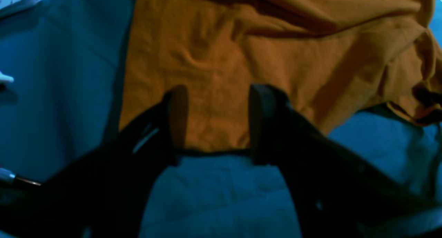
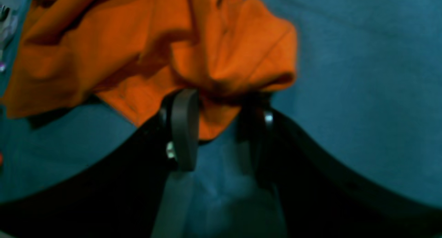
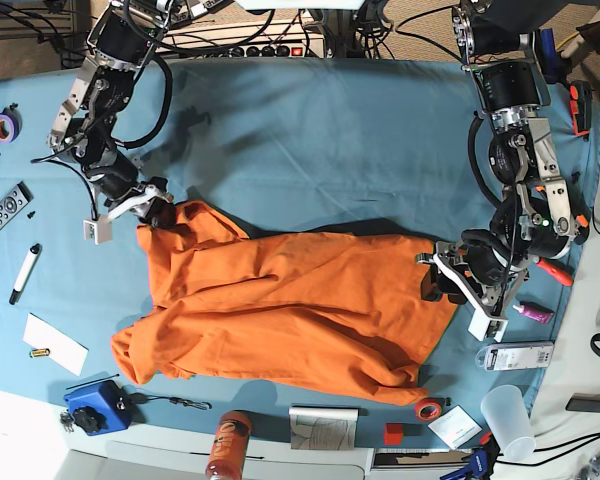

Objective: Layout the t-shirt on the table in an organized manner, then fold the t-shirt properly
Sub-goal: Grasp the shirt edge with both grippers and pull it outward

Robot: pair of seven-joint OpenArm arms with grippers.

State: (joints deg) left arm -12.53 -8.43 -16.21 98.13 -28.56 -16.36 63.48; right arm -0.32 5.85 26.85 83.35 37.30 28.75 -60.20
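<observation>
The t-shirt (image 3: 280,310) lies mid-desk (image 3: 320,150), roughly spread but rumpled, no fold made. Both the left end effector (image 1: 217,124) and right end effector (image 2: 221,127) stand wide at opposite edges, gripping nothing; smoothing and folding remain

Plain bright orange cloth t-shirt (image 3: 280,305) spread rumpled across wide teal-cloth table (image 3: 310,140), nearer its bottom edge; right gripper (image 3: 152,212) at shirt's upper-left corner, left gripper (image 3: 442,280) at right-hand hem.
</observation>
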